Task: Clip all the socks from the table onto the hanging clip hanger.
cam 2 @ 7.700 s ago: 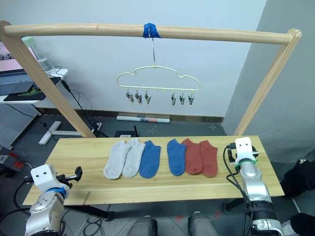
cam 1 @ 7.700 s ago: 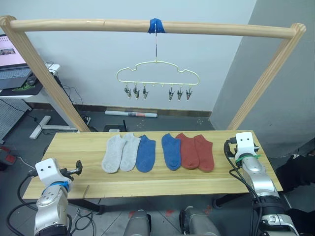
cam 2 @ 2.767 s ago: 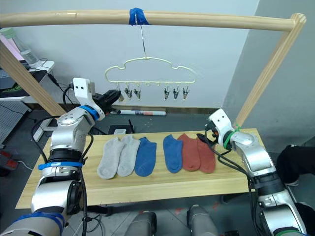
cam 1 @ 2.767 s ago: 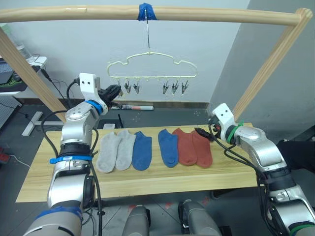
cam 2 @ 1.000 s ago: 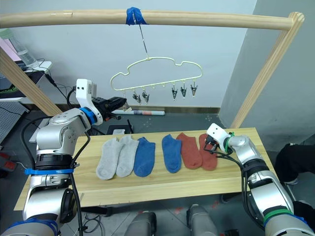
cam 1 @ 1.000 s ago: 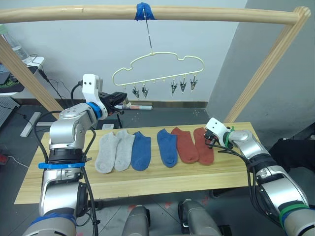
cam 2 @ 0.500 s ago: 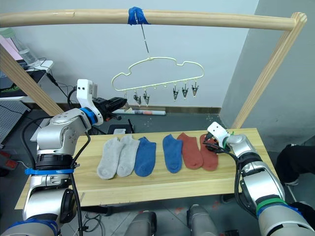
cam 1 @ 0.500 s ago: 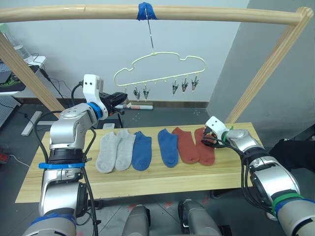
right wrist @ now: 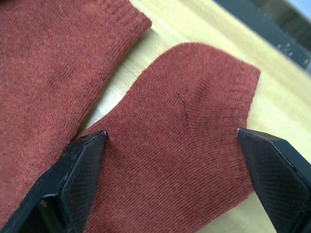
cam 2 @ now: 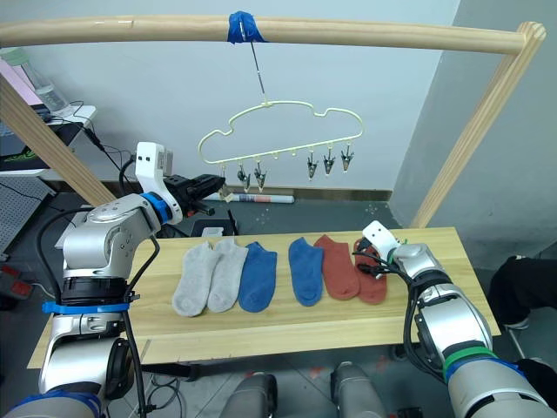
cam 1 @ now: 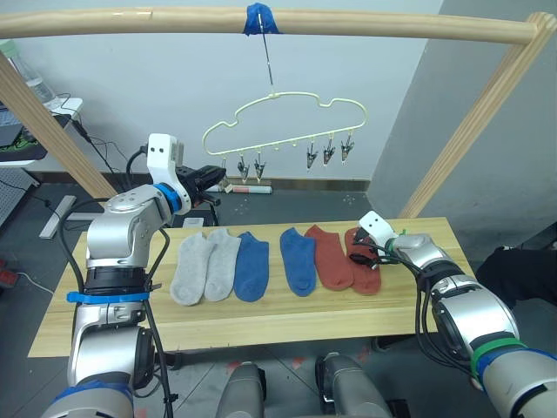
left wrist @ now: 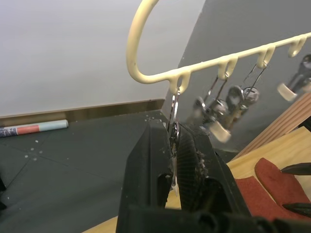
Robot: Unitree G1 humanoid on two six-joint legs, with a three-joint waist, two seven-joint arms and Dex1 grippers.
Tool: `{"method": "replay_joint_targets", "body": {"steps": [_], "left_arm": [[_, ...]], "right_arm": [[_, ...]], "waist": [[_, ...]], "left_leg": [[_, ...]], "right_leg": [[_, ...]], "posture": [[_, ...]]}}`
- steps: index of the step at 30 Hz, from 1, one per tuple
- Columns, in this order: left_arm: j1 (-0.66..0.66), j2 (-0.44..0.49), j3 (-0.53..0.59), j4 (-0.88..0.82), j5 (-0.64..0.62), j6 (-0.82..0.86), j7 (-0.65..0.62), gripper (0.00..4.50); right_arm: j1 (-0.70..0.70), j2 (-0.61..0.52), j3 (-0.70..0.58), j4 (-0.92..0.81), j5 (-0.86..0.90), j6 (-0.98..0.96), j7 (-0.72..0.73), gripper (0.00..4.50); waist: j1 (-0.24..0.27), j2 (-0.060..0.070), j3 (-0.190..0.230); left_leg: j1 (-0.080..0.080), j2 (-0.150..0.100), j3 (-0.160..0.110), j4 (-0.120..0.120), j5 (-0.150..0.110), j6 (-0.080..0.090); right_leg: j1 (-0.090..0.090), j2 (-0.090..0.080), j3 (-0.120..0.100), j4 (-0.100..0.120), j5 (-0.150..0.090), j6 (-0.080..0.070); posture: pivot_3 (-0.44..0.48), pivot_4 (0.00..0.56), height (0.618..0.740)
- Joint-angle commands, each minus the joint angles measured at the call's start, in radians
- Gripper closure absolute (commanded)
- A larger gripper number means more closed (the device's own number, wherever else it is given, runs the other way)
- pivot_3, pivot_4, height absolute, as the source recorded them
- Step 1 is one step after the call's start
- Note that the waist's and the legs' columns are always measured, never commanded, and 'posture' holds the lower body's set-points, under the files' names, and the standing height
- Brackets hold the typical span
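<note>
Right now your right gripper [right wrist: 170, 179] straddles the outermost rust-red sock [right wrist: 194, 121] on the table [cam 1: 261, 309], fingers apart, while your left gripper [left wrist: 176, 160] pinches the clip hanger's [cam 1: 287, 109] end clip [left wrist: 173, 127]; close next and lift.

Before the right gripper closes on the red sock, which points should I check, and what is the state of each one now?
1. Right gripper open, one finger on each side of the outer rust red sock: ok.
2. Fingers clear of the neighbouring rust red sock: not ok, one finger lies along the seam where the two socks meet.
3. Sock lying flat on the table: ok.
4. Left gripper shut on the end clip of the clip hanger: ok.
5. Clip pressed open enough to take a sock: cannot tell.
6. All six socks not yet hung: ok.
</note>
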Motion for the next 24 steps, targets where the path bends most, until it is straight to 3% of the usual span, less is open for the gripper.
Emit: {"method": "replay_joint_targets", "body": {"steps": [1, 11, 19, 21, 24], "left_arm": [[0.011, 0.017, 0.025, -0.042, -0.014, 0.010, 0.011, 4.39], [0.029, 0.020, 0.037, -0.057, -0.023, 0.008, 0.033, 4.39], [0.037, 0.015, 0.044, -0.070, -0.031, 0.009, 0.044, 4.39], [0.038, 0.017, 0.051, -0.077, -0.043, 0.022, 0.041, 4.39], [0.042, 0.038, 0.087, -0.109, -0.106, 0.105, 0.020, 4.39]], "right_arm": [[-0.009, -0.005, -0.008, 0.006, -0.001, 0.014, 0.017, 0.91], [0.026, -0.007, 0.022, -0.026, -0.025, -0.015, 0.076, 4.47], [0.045, -0.036, 0.041, -0.097, -0.041, -0.085, 0.104, 4.47], [0.066, -0.062, 0.056, -0.179, -0.049, -0.135, 0.125, 4.47], [0.191, -0.167, 0.062, -0.562, -0.053, -0.211, 0.161, 4.47]], "waist": [[0.000, 0.000, 0.000], [0.001, 0.000, 0.000], [0.002, 0.000, 0.001], [0.002, 0.001, 0.005], [0.005, 0.005, 0.013]], "left_leg": [[0.000, 0.000, 0.000, 0.000, 0.000, 0.000], [0.001, 0.000, 0.000, 0.000, 0.000, 0.000], [0.002, 0.000, 0.000, 0.000, 0.000, 0.000], [0.002, 0.000, 0.000, 0.000, 0.000, 0.000], [0.001, 0.000, -0.001, 0.000, 0.000, 0.000]], "right_leg": [[0.000, 0.000, 0.000, 0.000, 0.000, 0.000], [0.001, 0.000, 0.000, 0.000, 0.000, 0.000], [0.003, 0.000, -0.001, -0.001, 0.000, 0.000], [0.003, 0.000, -0.001, -0.001, 0.000, 0.000], [0.003, 0.000, -0.001, -0.001, 0.000, 0.000]], "posture": [[0.079, 0.225, 0.740], [0.096, 0.226, 0.740], [0.098, 0.227, 0.740], [0.104, 0.232, 0.740], [0.104, 0.232, 0.740]]}}
